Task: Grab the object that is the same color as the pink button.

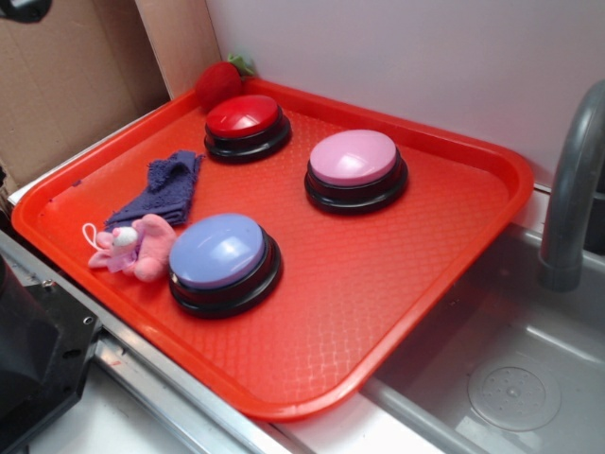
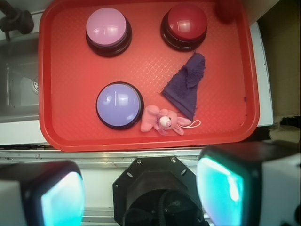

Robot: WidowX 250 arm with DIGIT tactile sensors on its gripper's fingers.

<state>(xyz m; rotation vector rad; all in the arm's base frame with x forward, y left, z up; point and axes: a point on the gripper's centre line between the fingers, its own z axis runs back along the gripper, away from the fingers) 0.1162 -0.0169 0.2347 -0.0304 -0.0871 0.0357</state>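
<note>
Pink plush bunny (image 2: pixel 162 121) — white-faced, with a thin loop string — lying on the red tray (image 2: pixel 66 113) near its front rim, touching the lavender-blue button (image 2: pixel 119 104) on one side and just beside the lower corner of the purple-blue cloth (image 2: pixel 186 86) on the other. Pink button (image 2: pixel 106 28) and red button (image 2: pixel 184 22) stand toward the tray's far edge; a red strawberry (image 1: pixel 219 81) sits at the far corner. Gripper (image 2: pixel 141 190) — fingers set wide apart, holding nothing — above the counter, clear of the tray. Sink (image 1: pixel 529 378) beside the tray.
</note>
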